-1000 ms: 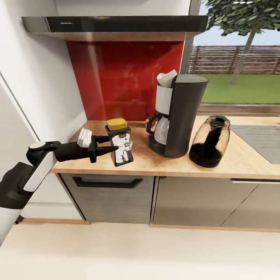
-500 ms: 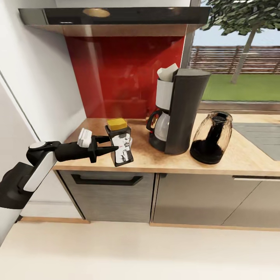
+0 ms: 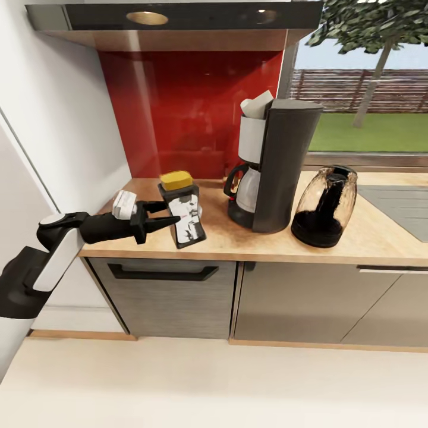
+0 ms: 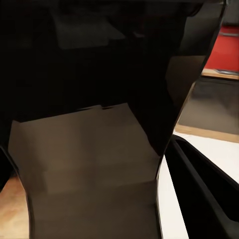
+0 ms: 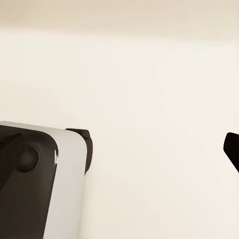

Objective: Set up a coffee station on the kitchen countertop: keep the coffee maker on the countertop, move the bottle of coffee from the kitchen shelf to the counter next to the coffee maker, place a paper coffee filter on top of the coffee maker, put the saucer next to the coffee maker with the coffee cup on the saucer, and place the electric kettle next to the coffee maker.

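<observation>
Bottle of coffee [image 3: 183, 209], yellow-lidded and tilted, sits clamped between the fingers of the left gripper [image 3: 171, 214] over the left end of the kitchen countertop [image 3: 356, 238], left of the coffee maker [image 3: 274, 166] and electric kettle [image 3: 326, 207]. The right gripper is open.

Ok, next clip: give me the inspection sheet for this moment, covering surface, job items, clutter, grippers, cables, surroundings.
Surface: light wood countertop over grey cabinet fronts.
Job's things: bottle of coffee, yellow lid, tilted, left of the coffee maker; paper coffee filter sits in its white basket; electric kettle stands to its right. Cup: partly seen behind the bottle of coffee. Saucer: nothing seen.
Clutter: nothing seen.
Grippers: left gripper shut on the bottle of coffee; right gripper open.
Cables: nothing seen.
Surroundings: red backsplash, black shelf above, window onto a lawn and fence.
</observation>
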Controlling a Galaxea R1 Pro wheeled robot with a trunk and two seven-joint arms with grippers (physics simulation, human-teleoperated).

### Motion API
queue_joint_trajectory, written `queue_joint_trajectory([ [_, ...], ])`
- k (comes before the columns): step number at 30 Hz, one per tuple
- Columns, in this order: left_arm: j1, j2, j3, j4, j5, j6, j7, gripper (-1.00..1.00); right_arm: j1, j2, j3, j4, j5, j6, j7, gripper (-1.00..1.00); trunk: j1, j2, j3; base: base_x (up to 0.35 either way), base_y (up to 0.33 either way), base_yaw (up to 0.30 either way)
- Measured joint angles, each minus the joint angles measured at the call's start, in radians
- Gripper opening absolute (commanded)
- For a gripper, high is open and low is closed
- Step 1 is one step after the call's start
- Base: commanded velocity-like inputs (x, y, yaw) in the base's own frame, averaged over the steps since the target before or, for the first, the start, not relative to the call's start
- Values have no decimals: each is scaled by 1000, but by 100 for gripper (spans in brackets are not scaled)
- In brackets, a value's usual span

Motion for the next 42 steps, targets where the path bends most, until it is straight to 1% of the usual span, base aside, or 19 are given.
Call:
queue_joint_trajectory([
  [2,0,0,11,0,-1,0,0,-100,0,0,0,0,0,0,0,100,0,0,0,0,0,0],
  [14,0,0,11,0,-1,0,0,-100,0,0,0,0,0,0,0,100,0,0,0,0,0,0],
  [15,0,0,7,0,-2,0,-1,-100,0,0,1,0,1,0,0,100,0,0,0,0,0,0],
  [22,0,-39,47,-28,0,50,-9,-100,-2,0,2,0,3,0,0,100,0,0,0,0,0,0],
  [23,0,-103,138,-29,4,81,-11,-100,-2,0,2,0,3,0,0,100,0,0,0,0,0,0],
  [24,0,-107,261,-29,-2,83,-10,-100,-2,0,2,0,3,0,0,100,0,0,0,0,0,0],
  [25,-1,-108,331,-30,7,78,-8,-100,-2,0,2,0,3,0,0,100,0,0,0,0,0,0],
  [27,0,-110,306,-30,-6,82,-9,-100,-2,0,2,0,3,0,0,100,0,0,0,0,0,0],
  [28,0,-110,307,-30,1,83,-10,-100,-2,0,2,0,3,0,0,100,0,0,0,0,0,0],
  [42,0,-111,309,-32,0,83,-10,-100,-2,0,2,0,3,0,0,100,0,0,0,2,0,0],
])
